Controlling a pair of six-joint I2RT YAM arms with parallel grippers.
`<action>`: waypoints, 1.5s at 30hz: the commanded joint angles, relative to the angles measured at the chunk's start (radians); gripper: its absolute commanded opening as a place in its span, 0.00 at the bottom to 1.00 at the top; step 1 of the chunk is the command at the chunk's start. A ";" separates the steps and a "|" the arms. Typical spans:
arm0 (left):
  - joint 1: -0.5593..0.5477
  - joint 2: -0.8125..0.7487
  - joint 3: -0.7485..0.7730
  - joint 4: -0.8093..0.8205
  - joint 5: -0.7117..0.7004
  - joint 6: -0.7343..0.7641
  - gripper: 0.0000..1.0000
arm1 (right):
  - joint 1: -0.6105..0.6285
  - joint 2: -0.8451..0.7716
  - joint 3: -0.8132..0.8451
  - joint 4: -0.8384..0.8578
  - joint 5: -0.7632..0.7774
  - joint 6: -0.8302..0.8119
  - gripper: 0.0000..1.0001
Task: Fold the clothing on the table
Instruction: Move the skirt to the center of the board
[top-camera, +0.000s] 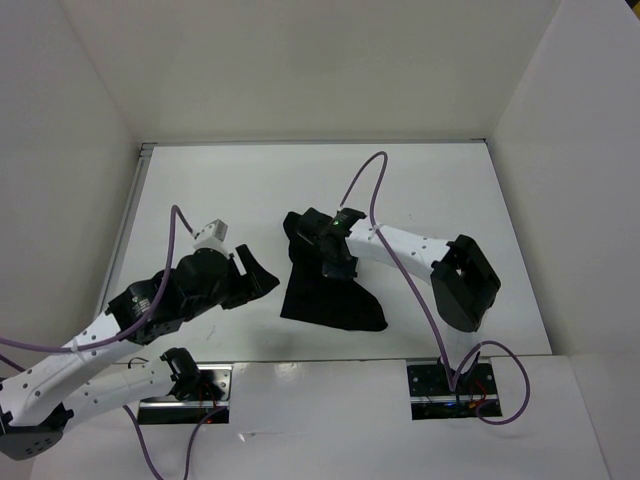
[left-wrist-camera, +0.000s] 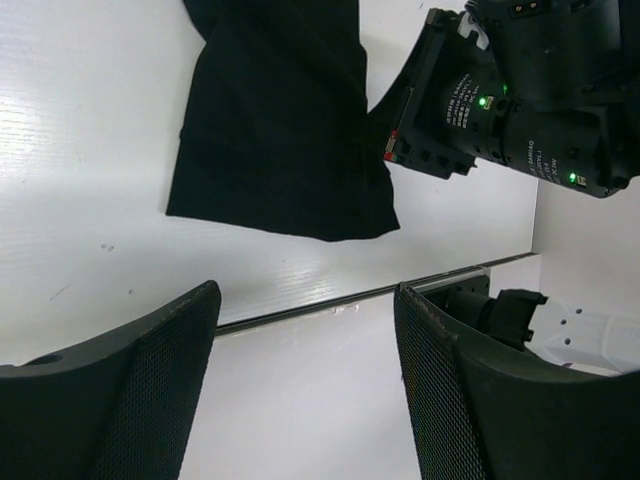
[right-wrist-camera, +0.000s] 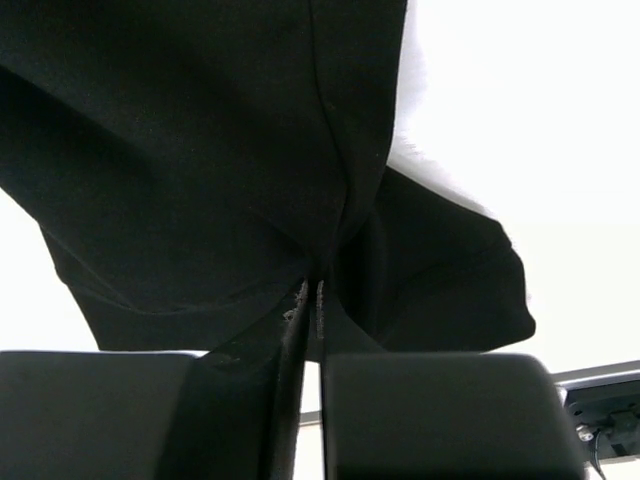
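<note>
Clothing (top-camera: 330, 295): black, matte, soft fabric, no marks visible, spread on the white surface (top-camera: 200, 190) directly under and nearward of the right end effector (top-camera: 336, 256). Bunched and creased on the right side, right at that end effector. Fanning out flatter into a wide hem on its near side, short of the surface's near edge. Long axis running far-to-near, with the near end skewed slightly to the right of the right end effector. Right end effector clenched on a fold of the fabric: wrist view shows jaws nearly together, a seam ridge pinched between, cloth draping away from the pinch on both sides. The pinched part is off the surface. Released on the left end effector (top-camera: 250, 275): jaws wide, nothing between them, fine mesh texture on the inner faces. Sitting to the left of the right end effector, apart from the fabric, looking across bare surface at the hem's left corner. Judgement: fold probably hinges on carrying the pinched right side across the long axis toward the left. Right end effector already on it, so nearer. Left end effector free to pin or take the left corner. Risk: limp fabric on a single-point pinch, likely to rope up rather than lay flat. Smooth glossy surface, so hem may slide.
</note>
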 joint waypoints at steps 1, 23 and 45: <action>0.005 0.001 0.014 0.028 0.006 0.032 0.77 | 0.003 -0.033 0.034 -0.016 0.007 0.001 0.13; 0.005 -0.055 0.055 -0.001 -0.063 0.050 0.78 | 0.003 -0.030 0.529 0.038 -0.083 -0.176 0.00; 0.024 0.055 0.077 0.007 -0.022 0.082 0.79 | -0.168 -0.413 -0.160 -0.063 -0.100 0.007 0.09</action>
